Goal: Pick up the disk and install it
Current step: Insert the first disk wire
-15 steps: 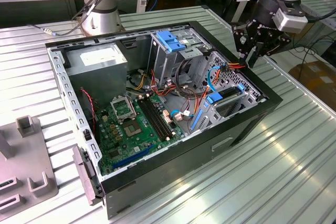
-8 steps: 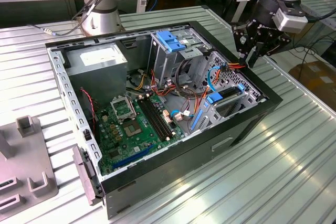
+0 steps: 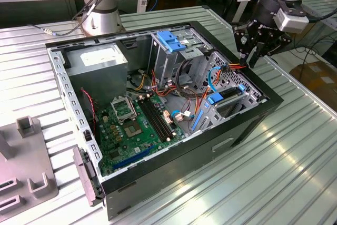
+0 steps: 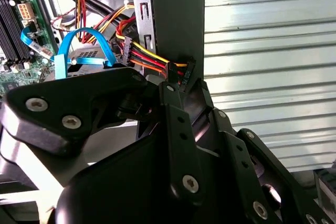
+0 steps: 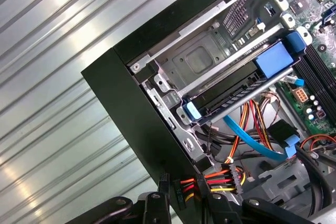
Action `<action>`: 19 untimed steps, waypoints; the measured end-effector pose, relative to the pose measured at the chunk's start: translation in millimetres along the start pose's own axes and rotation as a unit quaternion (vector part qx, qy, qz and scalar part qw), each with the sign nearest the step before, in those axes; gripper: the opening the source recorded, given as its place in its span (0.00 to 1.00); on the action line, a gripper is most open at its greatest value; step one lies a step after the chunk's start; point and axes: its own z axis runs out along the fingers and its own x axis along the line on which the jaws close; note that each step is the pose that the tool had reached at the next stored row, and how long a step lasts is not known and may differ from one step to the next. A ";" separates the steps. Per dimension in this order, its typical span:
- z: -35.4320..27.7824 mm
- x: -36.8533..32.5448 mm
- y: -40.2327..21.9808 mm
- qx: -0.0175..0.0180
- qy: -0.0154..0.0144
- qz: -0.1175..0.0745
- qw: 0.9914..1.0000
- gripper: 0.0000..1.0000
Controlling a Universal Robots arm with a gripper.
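Shiny ribbed metal makes up the worktop (image 3: 295, 146), and an open black computer case (image 3: 174, 167) sits on it. The robot's gripper (image 3: 248, 60) hangs over the case's corner on the exterior view's right. Its fingers (image 4: 176, 119) are still partly open at a small black plug (image 4: 181, 72). Red, orange and yellow wires (image 5: 210, 182) come out of the plug and run into the case. The plug is right by the case's black wall. The disk (image 5: 233, 94) is inside the case, lying in a metal slot near that same corner, with blue plastic at both ends. A blue cable (image 5: 247, 137) runs close to it. A green board (image 3: 131, 125) lies on the case's floor. A tall metal cage with a blue top (image 3: 171, 43) stands further back.
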 end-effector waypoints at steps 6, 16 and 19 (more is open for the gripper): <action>1.8 -0.6 -0.7 0.004 -0.001 -0.048 0.999 0.32; 2.6 1.1 -2.0 0.004 -0.001 -0.053 0.999 0.32; 2.8 1.1 -2.1 0.004 -0.001 -0.053 0.999 0.18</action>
